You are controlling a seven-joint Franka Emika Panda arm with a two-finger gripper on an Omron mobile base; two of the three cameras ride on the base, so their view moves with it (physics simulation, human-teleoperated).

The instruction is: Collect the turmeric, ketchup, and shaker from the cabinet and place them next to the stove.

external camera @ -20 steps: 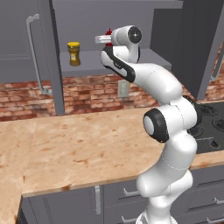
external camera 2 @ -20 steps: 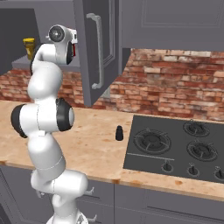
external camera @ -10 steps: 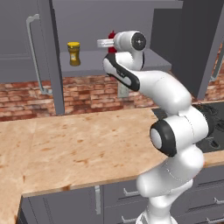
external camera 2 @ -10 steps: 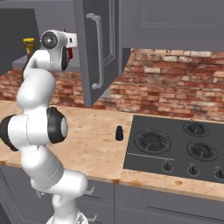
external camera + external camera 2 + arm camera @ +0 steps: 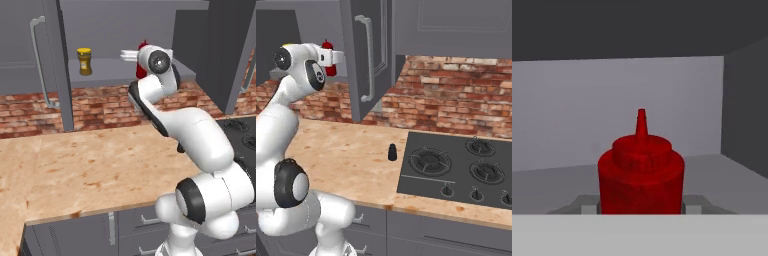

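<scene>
The hand (image 5: 641, 207) grips the ketchup (image 5: 641, 172) at cabinet (image 5: 165, 70) shelf height. Turmeric (image 5: 84, 61) stands on the shelf at 9 o'clock; shaker (image 5: 392, 152) sits on the worktop (image 5: 351, 160) beside the stove (image 5: 456, 170).

The white arm is raised from the base, bent at a dark-jointed elbow low down and curved upward and forward to shoulder height. The wrist is turned so that the hand is directed level, away from the base. The gripper (image 5: 641, 207) is seen with grey fingers (image 5: 588, 204) on either side of the ketchup (image 5: 641, 172), closed against its red body, which is held upright.
</scene>
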